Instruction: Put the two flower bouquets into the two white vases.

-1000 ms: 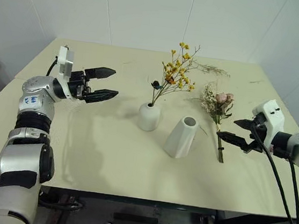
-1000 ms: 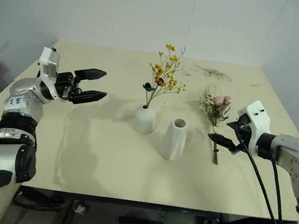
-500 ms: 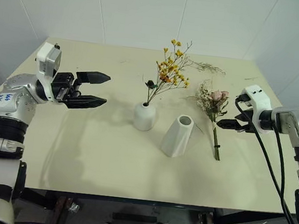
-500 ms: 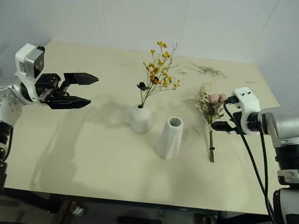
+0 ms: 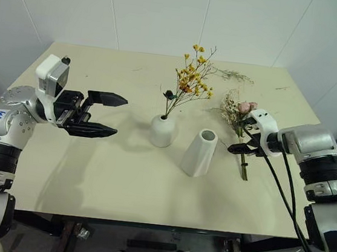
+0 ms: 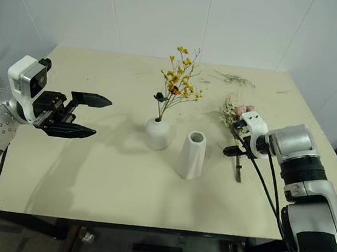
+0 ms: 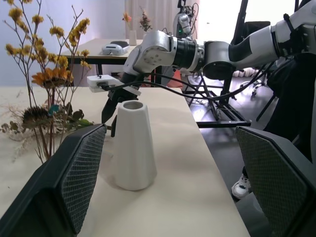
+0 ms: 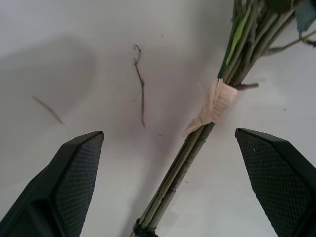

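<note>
My right gripper (image 5: 238, 141) hangs wide open, empty, above the rose bouquet (image 5: 240, 119) on the table (image 5: 120, 175); left gripper (image 5: 105, 116) likewise empty. Yellow sprigs (image 5: 192, 80) fill the round vase (image 5: 161, 130); cone vase (image 5: 200, 153) empty. No legible writing.

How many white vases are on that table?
2. The short round vase stands mid-table holding the yellow sprig bunch; the taller cone vase stands empty just right of it.

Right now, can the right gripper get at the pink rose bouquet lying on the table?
Probably yes: the right gripper hangs open just above the pink rose bouquet, its stems between the fingers, nothing between.
</note>
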You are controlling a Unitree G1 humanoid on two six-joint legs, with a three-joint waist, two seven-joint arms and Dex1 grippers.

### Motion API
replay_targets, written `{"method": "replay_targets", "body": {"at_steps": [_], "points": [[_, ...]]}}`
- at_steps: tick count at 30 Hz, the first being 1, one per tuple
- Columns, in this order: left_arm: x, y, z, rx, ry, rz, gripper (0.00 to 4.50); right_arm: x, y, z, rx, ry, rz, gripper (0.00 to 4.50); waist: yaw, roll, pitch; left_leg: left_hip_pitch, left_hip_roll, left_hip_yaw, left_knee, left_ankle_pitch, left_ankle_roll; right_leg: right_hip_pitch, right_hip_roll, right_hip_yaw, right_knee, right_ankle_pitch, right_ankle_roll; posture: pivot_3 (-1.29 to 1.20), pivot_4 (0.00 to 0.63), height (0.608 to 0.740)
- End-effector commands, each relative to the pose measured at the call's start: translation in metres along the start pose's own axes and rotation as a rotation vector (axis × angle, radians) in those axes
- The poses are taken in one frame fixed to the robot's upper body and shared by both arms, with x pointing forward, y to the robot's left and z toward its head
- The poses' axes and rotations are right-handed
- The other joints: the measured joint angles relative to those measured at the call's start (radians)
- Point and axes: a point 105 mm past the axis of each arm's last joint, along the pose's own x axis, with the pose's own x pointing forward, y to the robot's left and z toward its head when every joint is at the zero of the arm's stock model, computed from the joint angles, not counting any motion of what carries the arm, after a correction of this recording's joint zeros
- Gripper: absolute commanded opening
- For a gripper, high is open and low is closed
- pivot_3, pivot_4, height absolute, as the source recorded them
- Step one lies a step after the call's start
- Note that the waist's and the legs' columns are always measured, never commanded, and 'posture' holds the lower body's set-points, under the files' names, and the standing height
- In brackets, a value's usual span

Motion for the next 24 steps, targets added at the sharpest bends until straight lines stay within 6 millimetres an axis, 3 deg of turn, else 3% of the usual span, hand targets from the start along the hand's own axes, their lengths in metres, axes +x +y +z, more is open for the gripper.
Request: {"method": "replay_targets", "body": {"at_steps": [1,4,15,16,24], "points": [[0.000,-0.020,0.016,0.063,-0.004,-0.137,4.47,-0.004,-0.003,0.016,-0.020,-0.045,-0.029,4.50,0.000,0.000,0.000,0.000,0.000,0.000,0.000,0.000,0.000,0.000,0.000,0.000,0.000,0.000,0.000,0.00,0.150,0.740],[0.000,-0.022,0.015,0.059,0.006,-0.141,4.50,0.000,-0.005,0.015,-0.005,-0.047,-0.041,3.89,0.000,0.000,0.000,0.000,0.000,0.000,0.000,0.000,0.000,0.000,0.000,0.000,0.000,0.000,0.000,0.00,0.150,0.740],[-0.001,-0.028,0.014,0.049,0.013,-0.135,4.50,0.000,-0.008,0.016,0.042,-0.096,-0.069,0.18,-0.001,0.000,0.000,0.000,0.000,0.000,0.000,0.000,0.000,0.000,0.000,0.000,0.000,0.000,0.000,0.00,0.150,0.740],[-0.002,-0.028,0.014,0.048,0.012,-0.130,4.50,-0.001,-0.008,0.017,0.049,-0.109,-0.071,0.01,0.000,0.000,0.000,0.000,0.000,0.000,0.000,0.000,0.000,0.000,0.000,0.000,0.000,0.000,0.000,0.00,0.150,0.740],[-0.003,-0.025,0.010,0.032,-0.001,-0.065,4.50,-0.035,-0.021,0.036,0.066,-0.369,-0.163,0.01,0.003,0.000,0.000,0.000,0.000,0.000,-0.001,0.000,0.000,0.000,0.000,0.000,-0.001,0.000,0.000,0.00,0.150,0.740]]}}
